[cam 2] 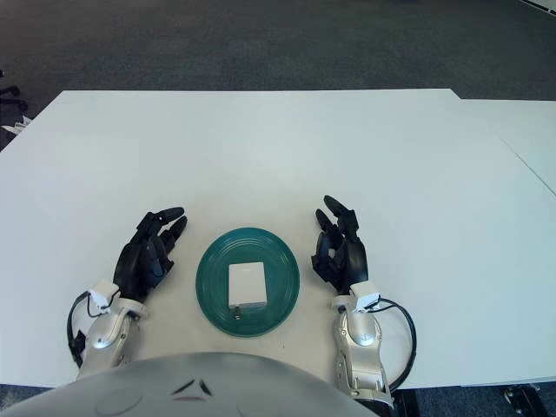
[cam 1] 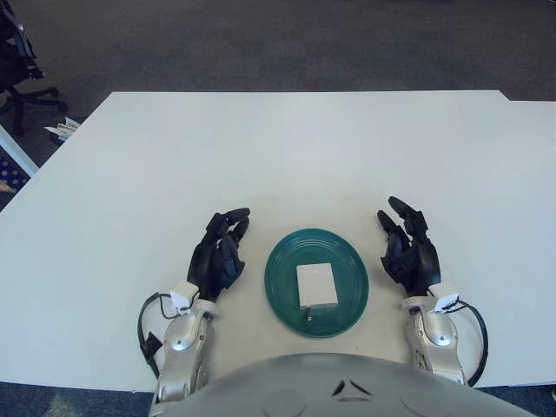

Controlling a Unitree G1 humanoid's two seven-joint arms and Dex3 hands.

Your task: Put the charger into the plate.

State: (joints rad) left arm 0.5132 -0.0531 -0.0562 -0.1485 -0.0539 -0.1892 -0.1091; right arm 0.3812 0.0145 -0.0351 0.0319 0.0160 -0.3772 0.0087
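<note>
A white square charger (cam 1: 316, 284) lies flat in the middle of a dark green plate (cam 1: 282, 261) near the table's front edge, a short plug end pointing toward me. My left hand (cam 1: 217, 252) shows just left of the plate, black fingers spread and holding nothing. To the plate's right my right hand (cam 1: 408, 248) is held with its fingers relaxed and empty. Neither hand touches the plate or the charger.
The white table (cam 1: 287, 156) stretches far beyond the plate. A second white table (cam 2: 521, 130) adjoins at the right. An office chair base (cam 1: 22, 91) and papers (cam 1: 62, 129) are on the floor at the far left.
</note>
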